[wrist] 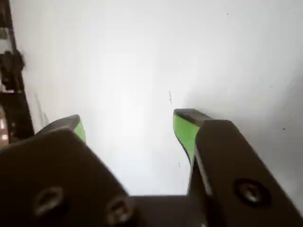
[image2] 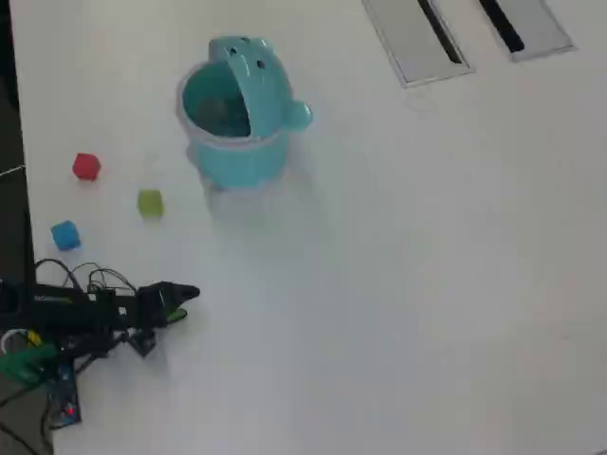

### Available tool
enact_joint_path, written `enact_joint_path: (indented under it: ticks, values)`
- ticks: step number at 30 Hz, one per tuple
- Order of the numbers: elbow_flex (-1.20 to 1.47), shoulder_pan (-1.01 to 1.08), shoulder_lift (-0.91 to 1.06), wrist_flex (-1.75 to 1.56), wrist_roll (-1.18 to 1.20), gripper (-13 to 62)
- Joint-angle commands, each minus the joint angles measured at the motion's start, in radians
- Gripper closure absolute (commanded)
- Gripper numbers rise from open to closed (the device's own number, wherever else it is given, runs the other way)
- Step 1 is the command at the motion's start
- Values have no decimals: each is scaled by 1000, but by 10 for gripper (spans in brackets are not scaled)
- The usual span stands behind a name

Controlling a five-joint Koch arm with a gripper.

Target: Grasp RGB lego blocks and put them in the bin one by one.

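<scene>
Right now my gripper [wrist: 128, 124] holds its fingers apart and empty over bare worktop [image2: 427, 284], well apart from the blue block [image2: 64, 235].

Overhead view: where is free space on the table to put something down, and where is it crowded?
Free: the wide white table right of the bin, below the grey slotted plates. Crowded: the left edge, with red block, green block, blue block and gripper.

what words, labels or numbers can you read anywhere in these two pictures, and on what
None can be read.
The bin, the red block, green block and blue block bear no print.
The grey slotted plates are blank.
The gripper, jaws apart, shows only green pads and screws.
</scene>
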Motion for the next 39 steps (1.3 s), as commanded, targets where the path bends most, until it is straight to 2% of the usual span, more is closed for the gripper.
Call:
enact_joint_path:
  ticks: [1, 25, 39]
  values:
    - [74, -80, 52, 69, -5, 148]
    - [74, -80, 52, 67, -9, 148]
    - [72, -75, 57, -43, -14, 149]
